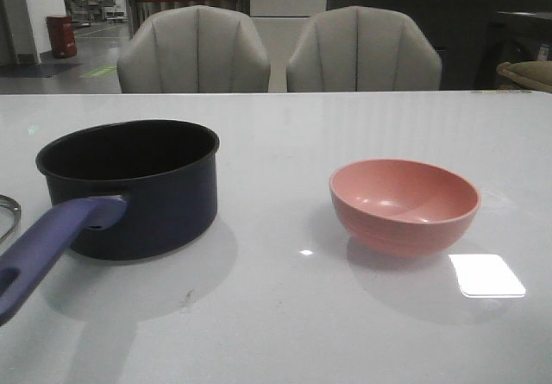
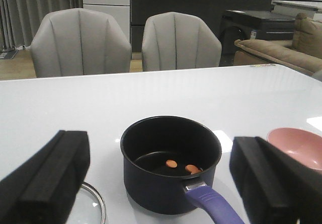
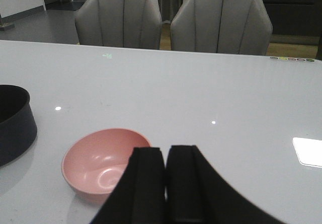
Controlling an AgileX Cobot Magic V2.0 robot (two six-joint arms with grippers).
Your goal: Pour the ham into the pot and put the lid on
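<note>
Chairs [image 1: 194, 49] stand behind white table [image 1: 285, 315] bearing pot [image 1: 129, 185], bowl [image 1: 404, 204].

glossy white table [image 1: 276, 324], seemingly plastic bowl [image 1: 404, 204]

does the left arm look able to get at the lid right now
Probably yes. The left gripper is open and empty, and the lid lies flat on the table just beside the pot, with nothing on it. Only its rim shows, so the knob is unseen.
</note>
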